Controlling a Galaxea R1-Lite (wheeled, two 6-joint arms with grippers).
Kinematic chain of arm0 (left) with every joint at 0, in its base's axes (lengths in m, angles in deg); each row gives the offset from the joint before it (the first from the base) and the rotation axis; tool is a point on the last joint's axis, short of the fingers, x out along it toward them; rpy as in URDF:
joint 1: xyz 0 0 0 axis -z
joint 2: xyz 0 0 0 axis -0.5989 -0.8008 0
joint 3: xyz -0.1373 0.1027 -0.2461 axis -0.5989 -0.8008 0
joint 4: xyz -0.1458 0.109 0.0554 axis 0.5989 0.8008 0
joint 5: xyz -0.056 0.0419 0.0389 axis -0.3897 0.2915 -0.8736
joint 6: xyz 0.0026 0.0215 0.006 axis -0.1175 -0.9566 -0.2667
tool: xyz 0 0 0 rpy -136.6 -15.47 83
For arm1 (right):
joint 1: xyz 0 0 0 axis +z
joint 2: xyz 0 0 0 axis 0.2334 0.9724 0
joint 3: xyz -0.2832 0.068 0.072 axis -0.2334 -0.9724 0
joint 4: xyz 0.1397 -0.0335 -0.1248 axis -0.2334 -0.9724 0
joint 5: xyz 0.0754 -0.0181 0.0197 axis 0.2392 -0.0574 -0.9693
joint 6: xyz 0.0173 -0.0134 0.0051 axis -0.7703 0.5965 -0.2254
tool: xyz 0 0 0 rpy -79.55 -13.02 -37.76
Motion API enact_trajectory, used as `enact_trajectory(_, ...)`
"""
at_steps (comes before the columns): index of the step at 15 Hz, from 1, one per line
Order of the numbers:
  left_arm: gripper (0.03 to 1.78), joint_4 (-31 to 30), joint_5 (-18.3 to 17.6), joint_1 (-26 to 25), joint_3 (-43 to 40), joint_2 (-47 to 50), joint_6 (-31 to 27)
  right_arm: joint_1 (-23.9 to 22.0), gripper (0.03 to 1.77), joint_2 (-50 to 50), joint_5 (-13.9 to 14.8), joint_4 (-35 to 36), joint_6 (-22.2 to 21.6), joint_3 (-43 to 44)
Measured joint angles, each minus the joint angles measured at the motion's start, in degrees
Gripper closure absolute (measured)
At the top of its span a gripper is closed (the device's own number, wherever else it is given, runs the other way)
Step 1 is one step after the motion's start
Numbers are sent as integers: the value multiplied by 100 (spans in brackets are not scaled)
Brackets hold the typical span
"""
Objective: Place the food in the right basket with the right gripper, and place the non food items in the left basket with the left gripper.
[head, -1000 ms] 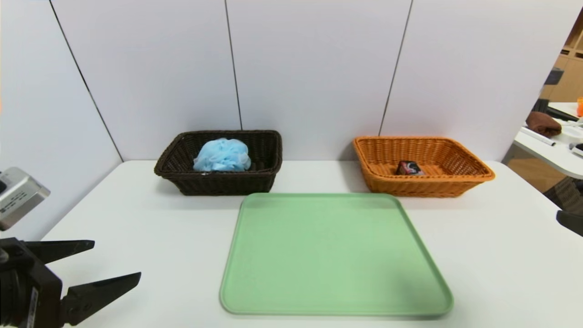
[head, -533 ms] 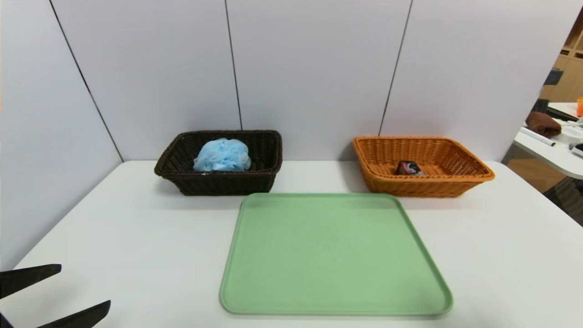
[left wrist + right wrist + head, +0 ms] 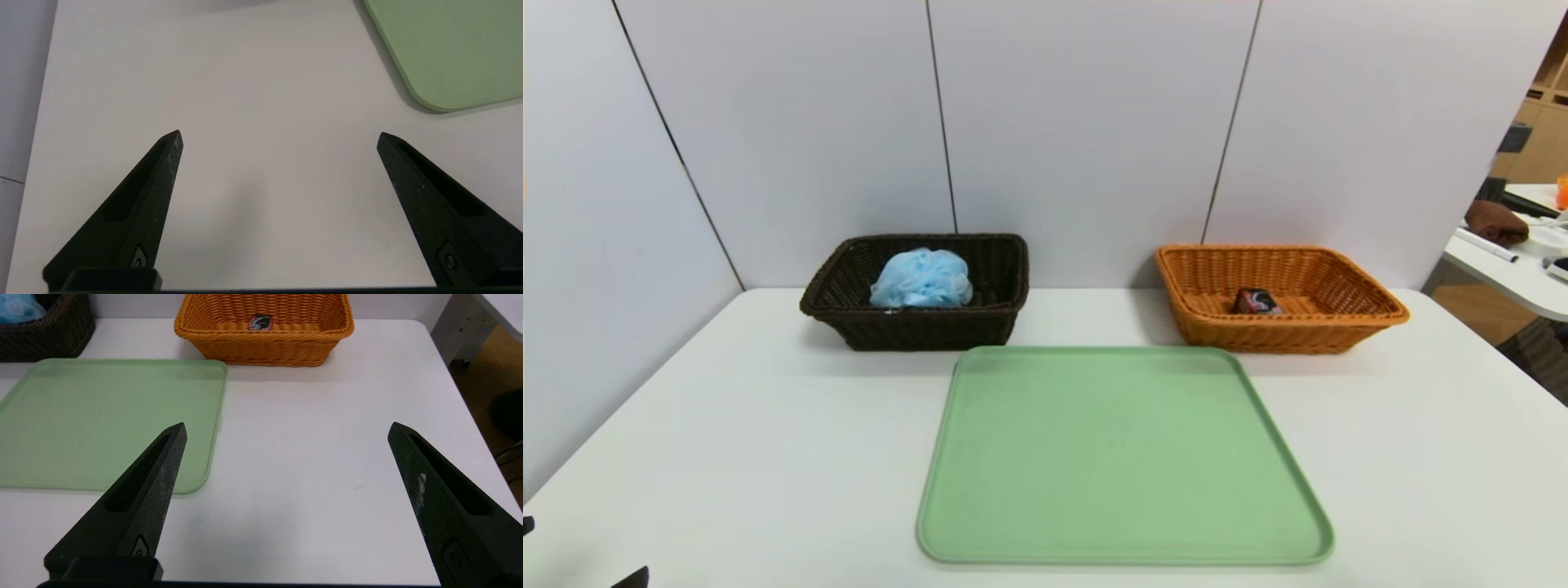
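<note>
Clerk: Head view, what is recorded?

Inspector: The left pincer [image 3: 584, 549] is at the near left corner, both tips showing, spread wide. Beyond it and to its right stands the dark brown basket [image 3: 931, 327], with the light blue mesh puff [image 3: 921, 278] inside. Farther to the pincer's right is the orange basket [image 3: 1282, 333], holding a small dark box with red and white markings [image 3: 1257, 301]. The green tray [image 3: 1125, 457] lies to the pincer's right, on the white tabletop [image 3: 792, 457], on the near side of the baskets.

Clerk: Left wrist view?

Inspector: Left pincer wide, over the tabletop, which shows between its fingers. A rounded tray corner lies near it, well clear of contact.

Clerk: Right wrist view?

Inspector: The right pincer [image 3: 288, 426] is wide as well, above the tabletop. Ahead of it is the orange basket, the small box inside. The brown basket and part of the puff are farther off, beyond the tray.
</note>
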Motion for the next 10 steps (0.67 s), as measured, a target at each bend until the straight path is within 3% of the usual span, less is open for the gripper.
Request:
enact_trajectory(4, 12, -128, -29, -137, -333, 503, 0, -361, 10, -372, -7, -4, 1, -179)
enact_trajectory(7, 12, -117, -349, -144, -501, 881, 24, -455, 10, -613, -40, -1, -2, -334)
enact_trajectory(10, 12, -133, -427, -144, -678, 1214, 17, -492, 10, -903, -74, 0, 0, -516)
